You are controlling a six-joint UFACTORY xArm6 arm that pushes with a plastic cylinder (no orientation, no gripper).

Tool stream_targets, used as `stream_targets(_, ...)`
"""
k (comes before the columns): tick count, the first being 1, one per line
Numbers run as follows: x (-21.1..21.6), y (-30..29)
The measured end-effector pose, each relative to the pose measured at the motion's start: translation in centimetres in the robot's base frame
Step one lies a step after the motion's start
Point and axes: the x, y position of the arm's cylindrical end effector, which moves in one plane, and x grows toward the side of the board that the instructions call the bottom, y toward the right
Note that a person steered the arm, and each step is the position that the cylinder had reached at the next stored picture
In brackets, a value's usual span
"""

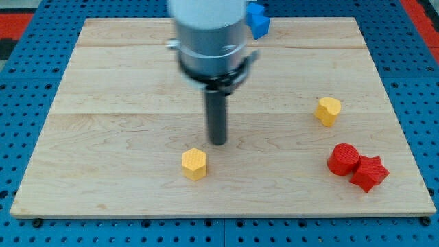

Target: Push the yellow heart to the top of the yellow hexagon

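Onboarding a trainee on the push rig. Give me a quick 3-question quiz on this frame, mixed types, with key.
1. True or false: my tip touches the yellow hexagon.
2. Which block lies nearest the yellow heart? A) blue block B) red cylinder C) yellow hexagon
3. Fill in: the red star sits against the red cylinder on the view's ____ side of it.

Key
1. False: the tip stands just up and to the view's right of the hexagon, with a gap of board between.
2. B
3. Right (and slightly lower).
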Motion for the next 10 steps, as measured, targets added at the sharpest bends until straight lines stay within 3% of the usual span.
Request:
stream_targets(2, 1.9, 6.6)
stream_targets(5, -1.2, 20.4)
stream_targets(6, -4.4, 19.7)
stream_targets(8, -6.4, 9.8)
stream_targets(10, -4.8, 11.9)
